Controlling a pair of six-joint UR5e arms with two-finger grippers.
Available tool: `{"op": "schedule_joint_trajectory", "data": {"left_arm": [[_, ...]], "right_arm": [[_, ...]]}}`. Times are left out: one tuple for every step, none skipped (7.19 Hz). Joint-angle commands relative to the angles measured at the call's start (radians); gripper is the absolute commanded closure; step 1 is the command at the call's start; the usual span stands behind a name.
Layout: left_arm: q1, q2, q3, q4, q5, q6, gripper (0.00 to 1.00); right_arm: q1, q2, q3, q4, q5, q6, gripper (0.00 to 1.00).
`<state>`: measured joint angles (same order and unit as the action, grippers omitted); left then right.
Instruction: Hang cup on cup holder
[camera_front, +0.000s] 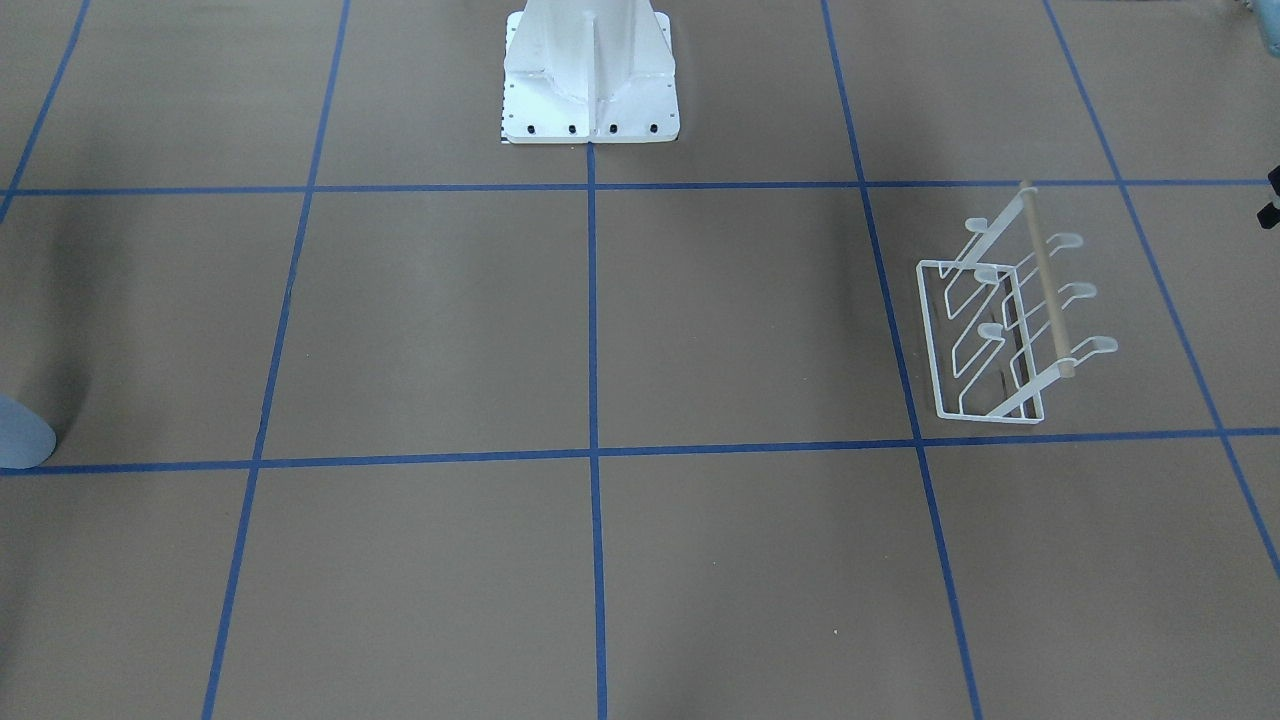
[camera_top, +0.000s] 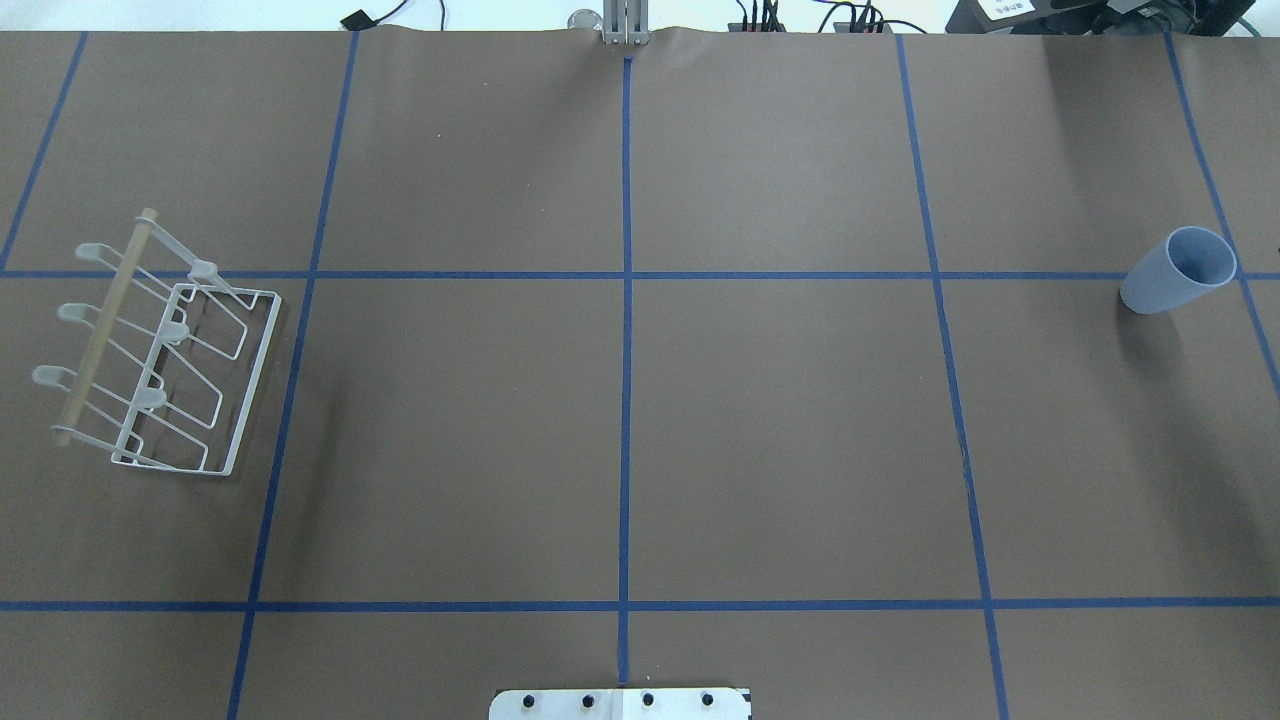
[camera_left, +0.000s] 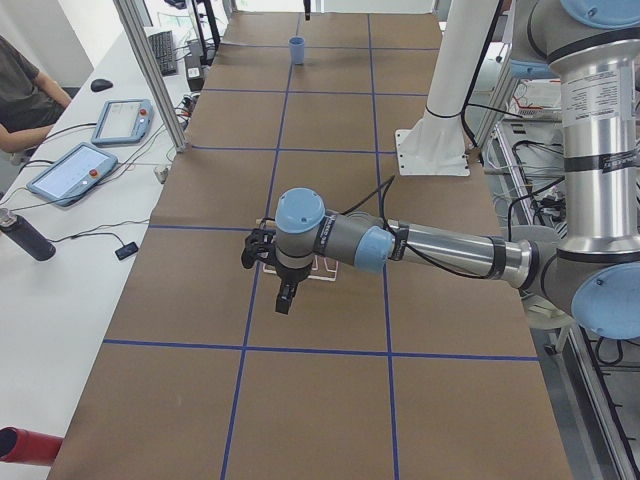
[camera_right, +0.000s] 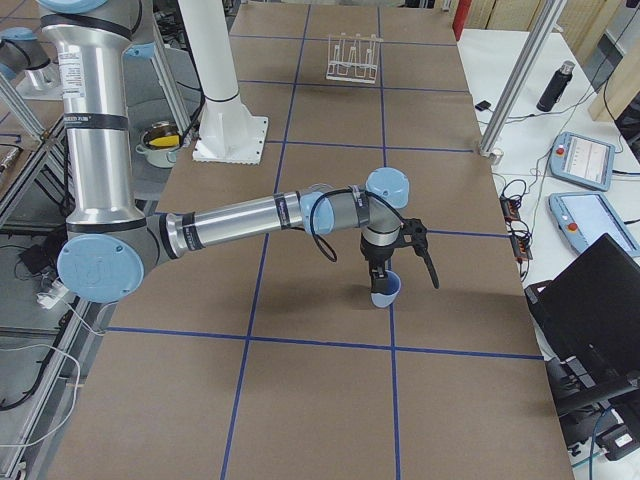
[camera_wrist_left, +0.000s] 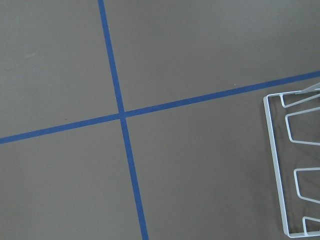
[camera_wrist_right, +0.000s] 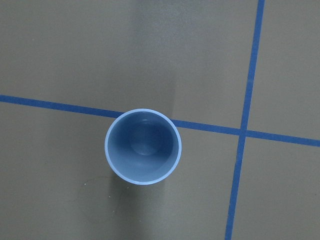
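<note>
Two arms reached out low over the desk (camera_top: 780, 450), one at each end. The right pincer (camera_right: 377, 280) pointed down just above the cup (camera_wrist_right: 142, 146). Its fingers were spread wide. The right wrist camera looked straight into the cup's open mouth. The pale-blue cup stood upright at the robot's right end of the desk, on a blue tape line (camera_wrist_right: 60, 105) and near a crossing of two such lines.

The left pincer (camera_left: 285, 300) hung over the cup holder (camera_top: 170, 350) at the opposite end, and its fingers were spread wide too. The white wire holder sat on its rectangular base frame, with a light wooden rod (camera_top: 105, 325) along one side and flat-tipped prongs (camera_top: 50, 376) turned upward, none bearing anything. Cup and holder lay well apart. A white bolted pedestal (camera_front: 590, 70) stood at the robot's edge of the desk, between the two.
</note>
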<state>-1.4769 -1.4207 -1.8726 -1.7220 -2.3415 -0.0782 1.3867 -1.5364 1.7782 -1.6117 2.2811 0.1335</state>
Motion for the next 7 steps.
{"op": "schedule_joint_trajectory", "data": {"left_arm": [[0.001,0.000,-0.016,-0.007,0.019,-0.002,0.01],[0.003,0.000,-0.002,-0.010,0.022,-0.002,0.01],[0.003,0.000,-0.002,-0.013,0.019,-0.002,0.01],[0.001,0.003,-0.003,-0.014,0.018,0.000,0.01],[0.003,0.009,-0.017,-0.017,0.018,0.000,0.01],[0.006,0.009,-0.011,-0.019,0.018,-0.002,0.01],[0.007,0.009,-0.010,-0.021,0.018,0.001,0.01]], "right_arm": [[0.000,-0.001,0.003,-0.001,0.000,0.000,0.00],[0.000,-0.001,0.001,0.001,0.000,0.000,0.00],[0.000,0.001,0.004,0.001,0.000,-0.002,0.00],[0.000,0.001,0.000,0.001,0.000,0.000,0.00],[0.000,0.001,0.004,0.001,0.000,0.002,0.00],[0.000,-0.001,0.001,0.001,0.001,0.002,0.00],[0.000,-0.002,0.001,0.001,0.001,0.002,0.00]]}}
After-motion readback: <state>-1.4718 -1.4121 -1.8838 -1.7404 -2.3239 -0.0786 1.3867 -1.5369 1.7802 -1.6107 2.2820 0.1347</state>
